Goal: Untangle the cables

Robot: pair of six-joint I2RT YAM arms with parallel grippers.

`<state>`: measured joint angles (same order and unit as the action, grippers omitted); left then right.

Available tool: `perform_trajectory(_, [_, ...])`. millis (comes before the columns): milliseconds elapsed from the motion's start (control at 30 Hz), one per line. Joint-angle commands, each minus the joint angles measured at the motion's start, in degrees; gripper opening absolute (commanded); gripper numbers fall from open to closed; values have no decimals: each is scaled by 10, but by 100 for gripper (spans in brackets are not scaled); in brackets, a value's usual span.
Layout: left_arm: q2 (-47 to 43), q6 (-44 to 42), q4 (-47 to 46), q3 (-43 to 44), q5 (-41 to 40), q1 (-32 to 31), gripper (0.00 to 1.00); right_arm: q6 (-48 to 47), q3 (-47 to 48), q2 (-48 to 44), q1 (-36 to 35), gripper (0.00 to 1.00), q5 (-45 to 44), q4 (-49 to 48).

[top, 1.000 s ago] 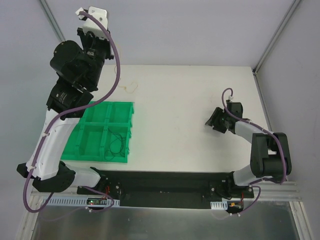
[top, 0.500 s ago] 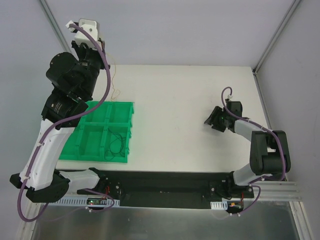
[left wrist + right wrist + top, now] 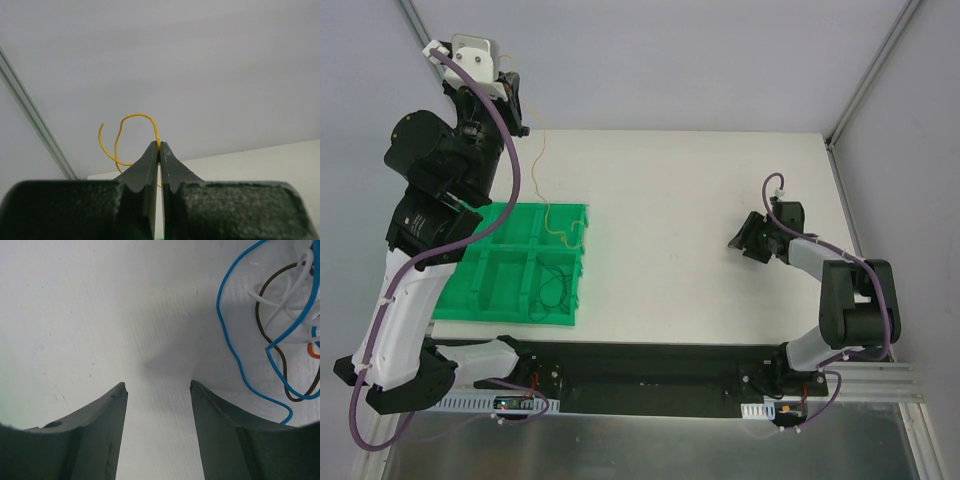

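My left gripper (image 3: pixel 520 108) is raised high above the table's far left, shut on a thin yellow cable (image 3: pixel 135 115). The left wrist view shows that cable pinched at the fingertips (image 3: pixel 159 146) and looping above them. From above, the yellow cable (image 3: pixel 544 190) hangs down, its curly end over the green tray (image 3: pixel 500 316). A dark cable (image 3: pixel 556 286) lies in the tray's near right compartment. My right gripper (image 3: pixel 744 240) is low over the table at the right, open and holding nothing (image 3: pixel 157 385). Just right of it lie tangled blue, white, brown and orange cables (image 3: pixel 280 305).
The green tray has several compartments and sits under the left arm. Thick purple hoses run along both arms. A black rail with both arm bases spans the table's near edge (image 3: pixel 650 360). Grey walls with metal frame posts enclose the table.
The left arm has shifted slightly left with the yellow cable in it. The cable's loose end has come off the table and now hangs over the tray. The right arm has stayed still.
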<state>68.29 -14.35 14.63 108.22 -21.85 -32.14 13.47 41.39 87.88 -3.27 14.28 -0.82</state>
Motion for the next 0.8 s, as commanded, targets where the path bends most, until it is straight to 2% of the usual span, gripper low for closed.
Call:
perform_trajectory(0, [-41,9,-15,-48,-20,6,0,1,20,17,-2,57,5,-1])
perform_trajectory(133, [-49,-6,-15,-77,-35,6,0,1,22,23,-2,57,5,-2])
perform_trajectory(267, [-26,-18,-16,-51,-27,6,0,4,22,30,-2,57,8,-5])
perform_trajectory(433, [24,-41,-27,29,-6,6,0,3,22,27,-2,57,8,-4])
perform_trajectory(667, [97,-94,-38,166,-19,6,0,2,23,31,-2,57,7,-4])
perform_trajectory(767, [109,-97,-39,183,-21,6,0,2,24,32,-2,57,7,-4])
